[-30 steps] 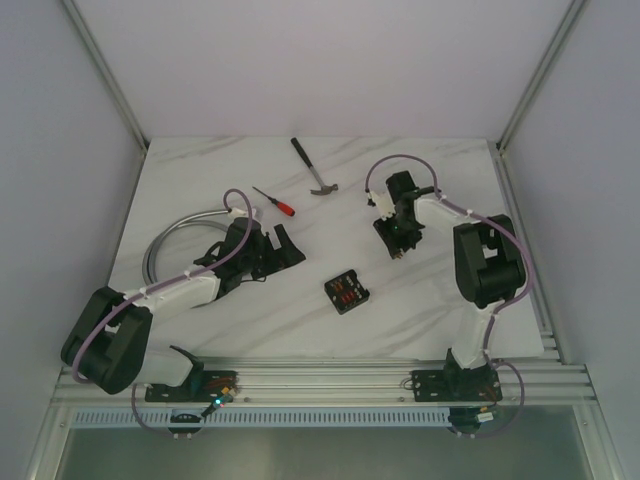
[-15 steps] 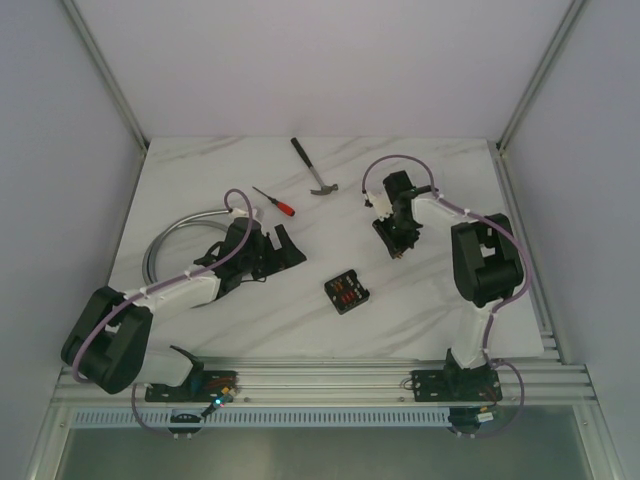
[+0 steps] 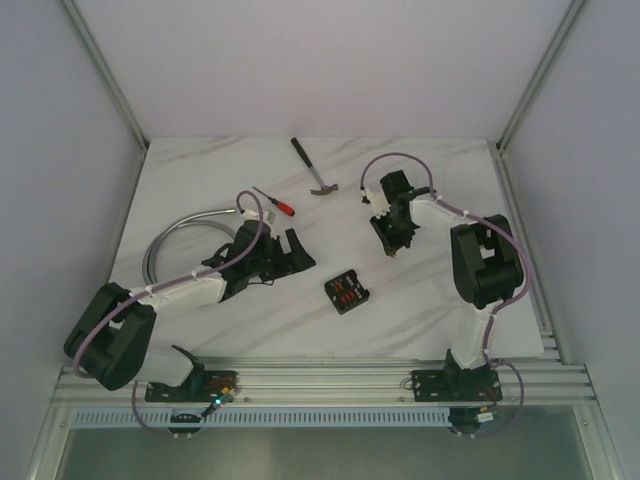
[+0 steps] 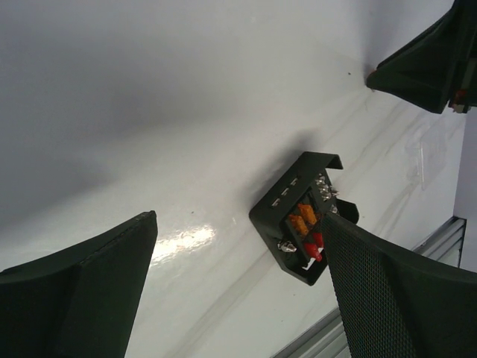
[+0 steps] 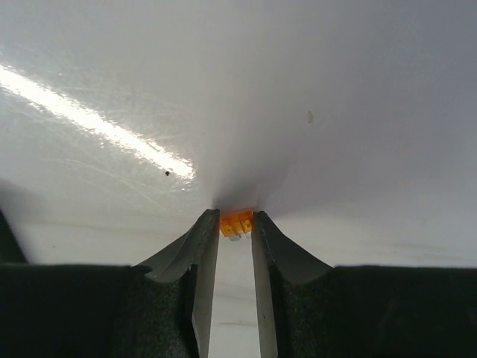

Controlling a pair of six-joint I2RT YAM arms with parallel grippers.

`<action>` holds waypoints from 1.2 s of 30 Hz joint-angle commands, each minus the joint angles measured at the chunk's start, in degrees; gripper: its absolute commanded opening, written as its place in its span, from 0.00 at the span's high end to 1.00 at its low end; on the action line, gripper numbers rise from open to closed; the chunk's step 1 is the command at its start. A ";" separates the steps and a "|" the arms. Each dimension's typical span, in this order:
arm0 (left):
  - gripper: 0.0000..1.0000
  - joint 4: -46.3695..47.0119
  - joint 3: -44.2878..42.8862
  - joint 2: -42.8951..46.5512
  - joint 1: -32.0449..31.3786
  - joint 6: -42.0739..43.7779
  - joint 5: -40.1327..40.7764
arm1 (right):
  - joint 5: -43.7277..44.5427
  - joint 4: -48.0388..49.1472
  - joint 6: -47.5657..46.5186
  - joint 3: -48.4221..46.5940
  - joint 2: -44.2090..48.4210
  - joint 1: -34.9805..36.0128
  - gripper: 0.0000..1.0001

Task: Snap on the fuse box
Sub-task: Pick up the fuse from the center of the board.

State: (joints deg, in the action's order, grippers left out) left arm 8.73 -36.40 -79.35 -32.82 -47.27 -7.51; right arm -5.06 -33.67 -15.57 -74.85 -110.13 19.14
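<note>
The fuse box (image 3: 346, 291) is a small black square box with red and orange fuses on its face, lying on the white table near the middle front. It also shows in the left wrist view (image 4: 302, 216), partly behind my right-hand finger. My left gripper (image 3: 296, 252) is open and empty, a short way left of and behind the box. My right gripper (image 3: 393, 246) is at the back right, tips down on the table, shut on a small orange fuse (image 5: 236, 222) pinched between its fingertips.
A red-handled screwdriver (image 3: 274, 201) and a small hammer (image 3: 314, 167) lie at the back of the table. A grey flexible hose (image 3: 172, 237) curls at the left beside the left arm. The metal rail runs along the front edge.
My left gripper has moved right and a little forward, closer to the fuse box. My right gripper has shifted slightly left.
</note>
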 commanded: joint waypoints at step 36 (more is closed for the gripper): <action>0.00 8.31 -1.81 -1.07 -4.27 3.06 5.03 | 5.52 -0.04 4.37 -0.97 -0.19 2.76 0.52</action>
State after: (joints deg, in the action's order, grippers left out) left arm 17.85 -37.98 -79.79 -37.30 -44.27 -2.94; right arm -1.21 -32.10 -9.41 -73.28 -108.16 21.30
